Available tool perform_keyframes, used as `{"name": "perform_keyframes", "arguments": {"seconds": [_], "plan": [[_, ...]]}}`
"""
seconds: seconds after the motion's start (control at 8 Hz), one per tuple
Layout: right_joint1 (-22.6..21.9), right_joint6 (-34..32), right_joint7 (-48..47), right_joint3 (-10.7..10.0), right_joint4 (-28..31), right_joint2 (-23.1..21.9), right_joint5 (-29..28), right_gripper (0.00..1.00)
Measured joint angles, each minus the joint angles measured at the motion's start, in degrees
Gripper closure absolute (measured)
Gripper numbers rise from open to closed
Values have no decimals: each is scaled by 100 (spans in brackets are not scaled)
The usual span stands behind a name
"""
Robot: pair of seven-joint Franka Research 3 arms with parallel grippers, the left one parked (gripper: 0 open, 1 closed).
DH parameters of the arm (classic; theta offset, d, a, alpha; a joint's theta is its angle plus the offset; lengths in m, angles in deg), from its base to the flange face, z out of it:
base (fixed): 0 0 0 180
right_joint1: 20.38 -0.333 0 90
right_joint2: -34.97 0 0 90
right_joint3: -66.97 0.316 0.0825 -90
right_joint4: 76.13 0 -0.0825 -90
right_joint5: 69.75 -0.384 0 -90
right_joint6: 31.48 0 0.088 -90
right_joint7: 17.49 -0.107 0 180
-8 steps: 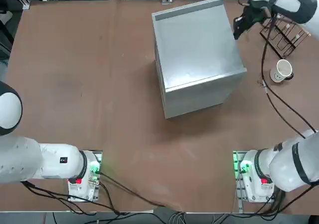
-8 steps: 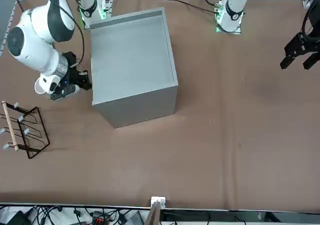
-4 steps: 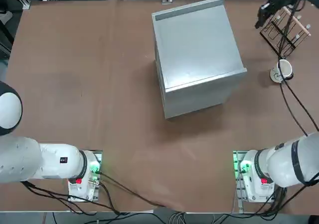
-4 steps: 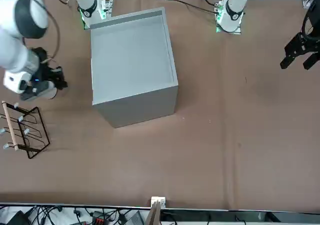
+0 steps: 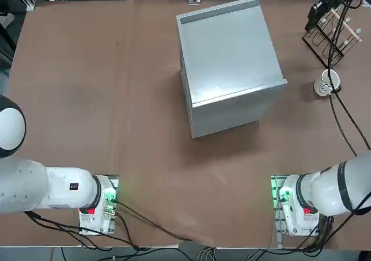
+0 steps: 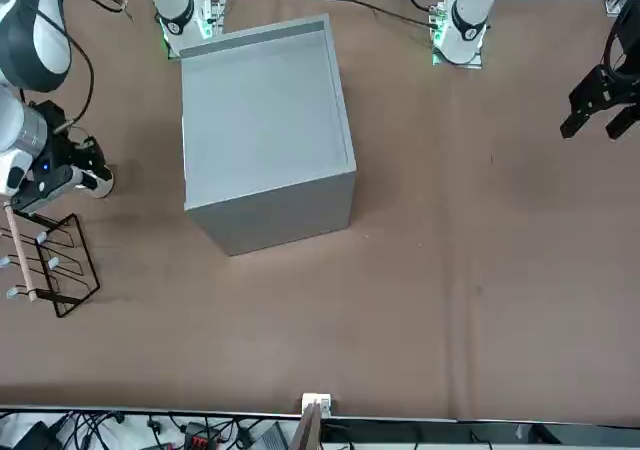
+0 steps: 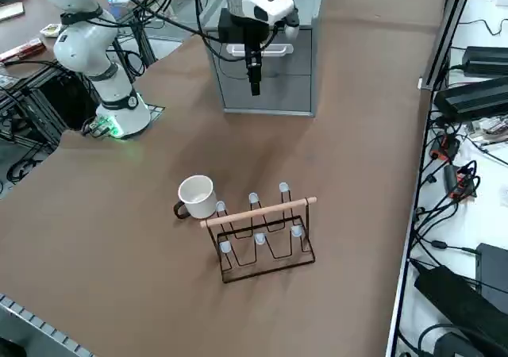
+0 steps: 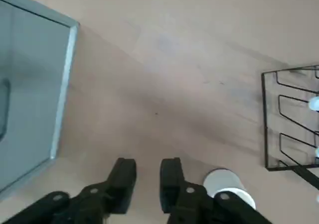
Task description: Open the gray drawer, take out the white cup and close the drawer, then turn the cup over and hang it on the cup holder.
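White cup (image 7: pixel 196 193) stands upright, mouth seemingly toward the camera; right end effector (image 8: pixel 148 170) slightly spread, empty.

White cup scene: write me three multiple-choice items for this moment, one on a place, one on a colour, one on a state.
1. Where is the white cup?
A. In the drawer.
B. On the table beside the cup holder.
C. Hung on a peg.
2. What colour is the cup holder's wire frame?
A. Dark brown.
B. White.
C. Green.
3. What is the right gripper doing?
A. Clamping the cup.
B. Open and empty, above the table near the cup.
C. Reaching inside the drawer.
Answers: B, it sits on the tabletop; A, the wire looks dark; B, a gap shows between bare fingers.
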Motion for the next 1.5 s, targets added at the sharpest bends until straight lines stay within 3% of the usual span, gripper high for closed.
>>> {"name": "perform_keyframes", "arguments": {"seconds": [0.12, 0.38, 0.75, 1.0, 1.12, 1.5], "plan": [[101, -31, 133, -1, 8, 31, 73, 50], [417, -27, 809, -9, 104, 7, 122, 37], [1209, 27, 1862, -41, 707, -578, 126, 29], [2006, 319, 3019, -61, 1151, -881, 120, 22], [2546, 629, 3893, -75, 1335, -813, -15, 19], [4080, 791, 6657, -107, 1470, -157, -1316, 14]]}}
